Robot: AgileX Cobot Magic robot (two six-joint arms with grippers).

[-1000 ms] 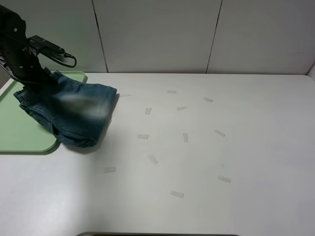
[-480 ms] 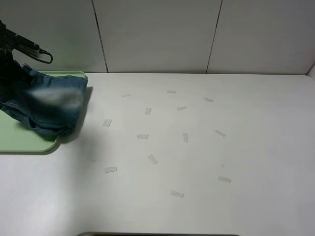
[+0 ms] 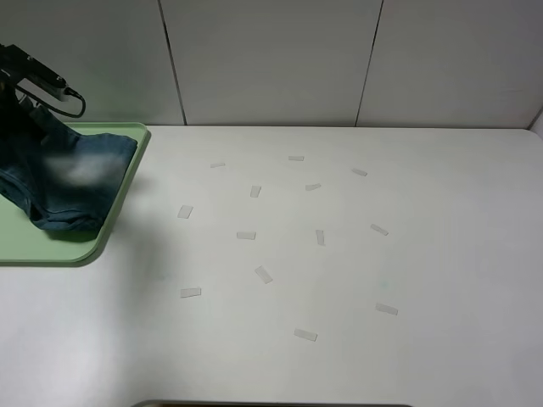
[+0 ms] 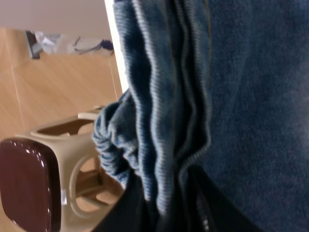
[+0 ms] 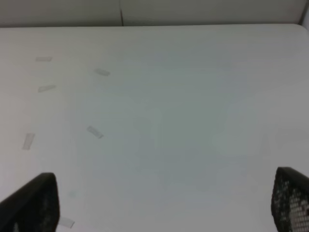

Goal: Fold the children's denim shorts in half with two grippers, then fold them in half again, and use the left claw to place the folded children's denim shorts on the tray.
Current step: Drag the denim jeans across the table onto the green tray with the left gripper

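While my right gripper [image 5: 161,203] sits out of the way with its jaws spread wide over bare surface [image 3: 356,271], all the action is over on the far left. Near me there's only scattered bits of pale tape [image 3: 264,275] on the white top, so nothing to snag on.

Further back on the left is the tray [image 3: 81,253], pale green with a low rim. The children's denim shorts [image 3: 64,182] are bunched into a folded bundle over it, and from the high view they look to be entirely inside the rim, with the near edge of the bundle low, maybe just resting on the tray floor. I can't say for sure whether it's fully down.

My left gripper [image 4: 166,212] is clamped on the shorts. The wrist cam is basically all denim: stacked folded edges and the gathered waistband squeezed between the dark fingers. Pinching all the layers at once makes sense, it keeps the fold from flopping open while carried.

So I'd call this the very last step. Main risk I see is the bundle unfolding when I let go, so I'd want it lying flat first.
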